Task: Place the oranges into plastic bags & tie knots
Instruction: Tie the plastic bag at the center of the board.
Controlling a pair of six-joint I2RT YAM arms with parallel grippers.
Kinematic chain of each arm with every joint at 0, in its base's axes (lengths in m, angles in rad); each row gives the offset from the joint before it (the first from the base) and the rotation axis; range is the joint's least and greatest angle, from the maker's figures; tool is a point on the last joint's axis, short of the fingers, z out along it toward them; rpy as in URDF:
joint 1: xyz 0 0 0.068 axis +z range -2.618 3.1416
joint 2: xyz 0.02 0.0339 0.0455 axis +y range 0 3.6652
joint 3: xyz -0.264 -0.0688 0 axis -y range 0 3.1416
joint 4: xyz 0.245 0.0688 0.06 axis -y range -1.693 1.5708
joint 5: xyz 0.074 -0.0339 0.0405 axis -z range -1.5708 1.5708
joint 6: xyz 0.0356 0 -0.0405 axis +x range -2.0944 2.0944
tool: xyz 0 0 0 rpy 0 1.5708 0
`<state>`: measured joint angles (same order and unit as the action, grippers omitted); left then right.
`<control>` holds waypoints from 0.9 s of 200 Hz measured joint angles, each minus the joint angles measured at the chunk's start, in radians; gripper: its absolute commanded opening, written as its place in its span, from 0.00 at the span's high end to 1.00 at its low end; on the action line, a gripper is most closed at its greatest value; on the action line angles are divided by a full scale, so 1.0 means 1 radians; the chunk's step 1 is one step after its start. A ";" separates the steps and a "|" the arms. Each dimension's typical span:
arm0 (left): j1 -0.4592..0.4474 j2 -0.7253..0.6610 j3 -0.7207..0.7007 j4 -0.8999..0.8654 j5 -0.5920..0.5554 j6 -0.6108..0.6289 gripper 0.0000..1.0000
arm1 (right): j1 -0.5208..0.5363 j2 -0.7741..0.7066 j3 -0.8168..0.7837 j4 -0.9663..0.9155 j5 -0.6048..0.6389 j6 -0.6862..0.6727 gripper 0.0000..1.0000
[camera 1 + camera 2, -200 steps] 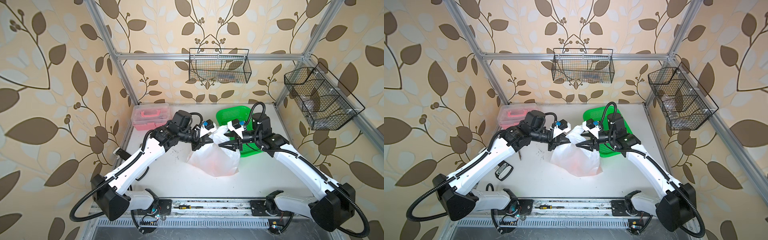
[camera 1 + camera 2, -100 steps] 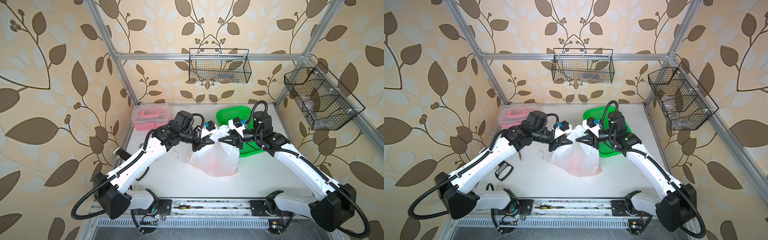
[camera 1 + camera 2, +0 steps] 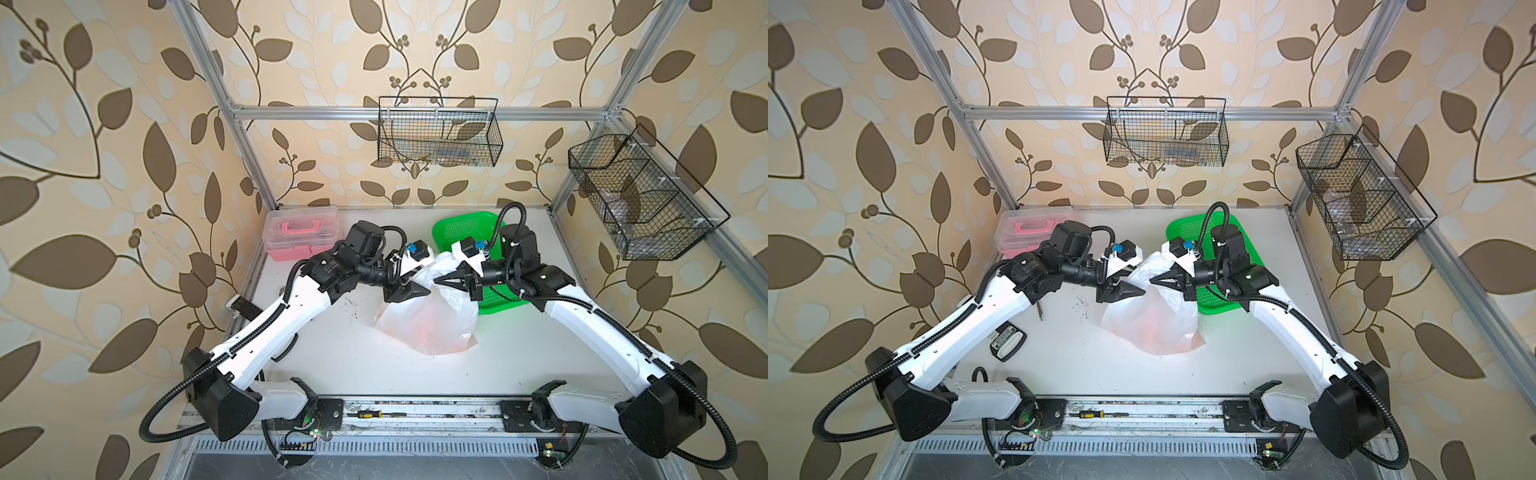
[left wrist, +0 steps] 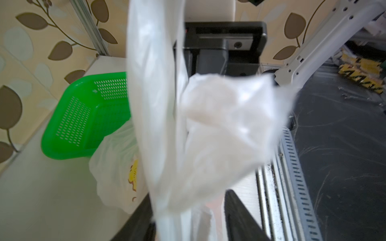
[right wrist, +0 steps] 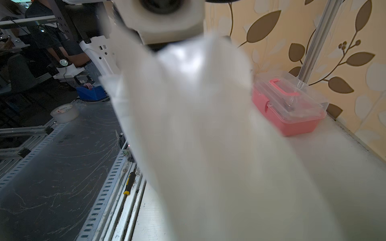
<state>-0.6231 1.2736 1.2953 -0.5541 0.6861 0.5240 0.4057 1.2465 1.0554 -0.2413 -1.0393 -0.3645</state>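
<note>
**Bag of oranges between the two grippers, beside the green basket**

The plastic bag (image 3: 428, 320) (image 3: 1154, 324) is thin, milky white and crumpled. It slumps on the table (image 3: 332, 353) just beside the green basket (image 3: 461, 226) (image 3: 1217, 299), on the basket's side toward the pink box (image 3: 303, 232). The oranges (image 3: 424, 328) show only as a soft orange glow through the film in both top views, so no single fruit can be made out. In the left wrist view a yellow print (image 4: 133, 175) marks the bag's lower part, close to the basket's wall (image 4: 83, 116).

The bag's top is drawn up into loose strips over the basket's near corner. The right gripper (image 3: 440, 281) (image 3: 1156, 281) reaches across the basket, its fingers pressed together to a point on the gathered plastic. Film fills the right wrist view and hides the fingers there. The left gripper (image 3: 424, 290) (image 3: 1138, 292) faces it from the side away from the basket. Its fingers (image 4: 240, 217) stand apart with a strip of the bag passing between them. Whether the strip touches either one I cannot tell.

From the basket toward the front rail (image 3: 415, 415) the table is bare white beyond the bag's bottom edge. A screwdriver (image 3: 365, 414) lies on that rail. The basket's far edge sits close to the back wall.
</note>
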 measured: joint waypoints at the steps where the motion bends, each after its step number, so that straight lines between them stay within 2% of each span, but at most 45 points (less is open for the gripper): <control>1: 0.000 -0.004 -0.002 0.004 0.000 -0.006 0.33 | 0.000 0.000 0.000 0.000 0.000 0.000 1.00; 42: 0.000 -0.072 -0.016 0.078 -0.004 -0.037 0.23 | 0.000 0.000 0.000 -0.002 0.011 -0.007 1.00; 78: -0.003 -0.029 -0.013 0.133 0.022 -0.058 0.25 | 0.007 0.000 0.000 -0.002 0.018 -0.007 1.00; 93: -0.006 0.002 -0.006 0.144 0.026 -0.069 0.32 | 0.010 0.000 0.000 -0.002 0.019 -0.007 1.00; 124: -0.006 0.041 0.000 0.165 0.043 -0.089 0.53 | 0.011 0.000 0.000 -0.005 0.021 -0.010 1.00; 167: -0.006 0.043 0.005 0.165 0.049 -0.085 0.88 | 0.011 0.000 0.002 -0.033 0.031 -0.029 1.00; 180: -0.006 0.043 0.005 0.162 0.049 -0.081 0.95 | 0.011 -0.002 0.005 -0.042 0.030 -0.031 0.93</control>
<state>-0.6292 1.3163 1.3003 -0.3923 0.7349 0.4427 0.4164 1.2449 1.0603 -0.2829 -1.0092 -0.3950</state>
